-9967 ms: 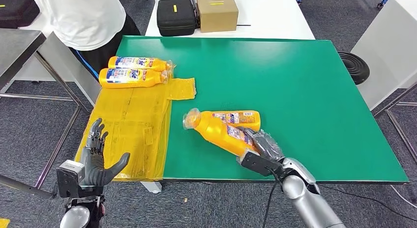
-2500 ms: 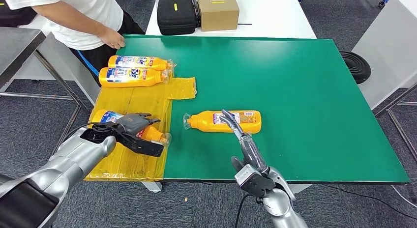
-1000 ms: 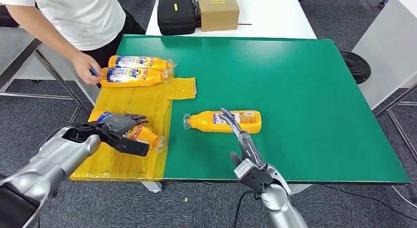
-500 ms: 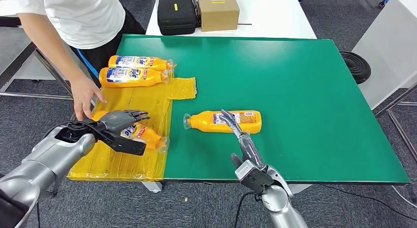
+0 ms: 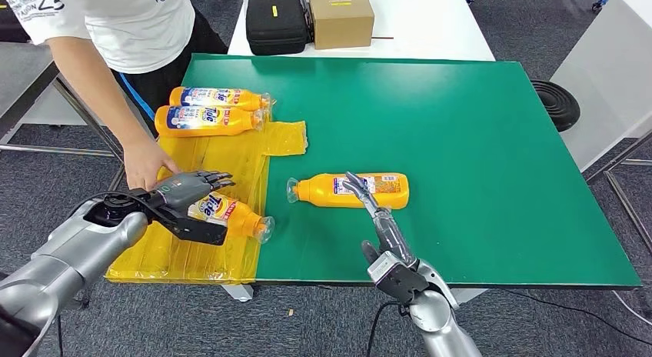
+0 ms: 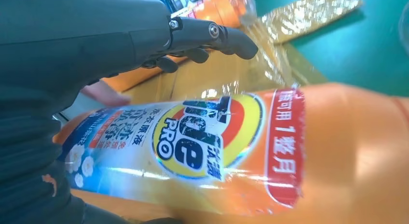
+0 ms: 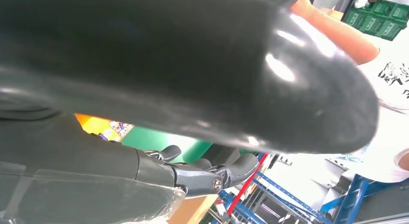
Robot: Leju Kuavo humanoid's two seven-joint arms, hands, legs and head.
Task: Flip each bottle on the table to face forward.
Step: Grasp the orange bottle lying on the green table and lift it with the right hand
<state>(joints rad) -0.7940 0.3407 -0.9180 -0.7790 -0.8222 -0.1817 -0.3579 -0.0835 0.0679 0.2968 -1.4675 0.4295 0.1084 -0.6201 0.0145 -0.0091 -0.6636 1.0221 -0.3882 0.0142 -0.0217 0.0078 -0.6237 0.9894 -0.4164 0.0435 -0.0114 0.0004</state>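
Care suits this step: left hand (image 5: 188, 194), fingers open above the bottle (image 5: 231, 213) on the yellow sheet (image 5: 223, 165), should stay clear of the person's hand (image 5: 144, 163); right hand (image 5: 380, 218) hovers, fingers apart.

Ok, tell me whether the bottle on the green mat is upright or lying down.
Lying down: the bottle rests on its side, cap end toward the yellow sheet.

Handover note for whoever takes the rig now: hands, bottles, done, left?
Left hand is open above a bottle on the yellow sheet, front label up; a person's hand is right beside it.
Right hand is open, raised, holding nothing, near the lone bottle on the green table.
Two bottles lie front label up at the sheet's far end.
Left: flip the lone bottle.
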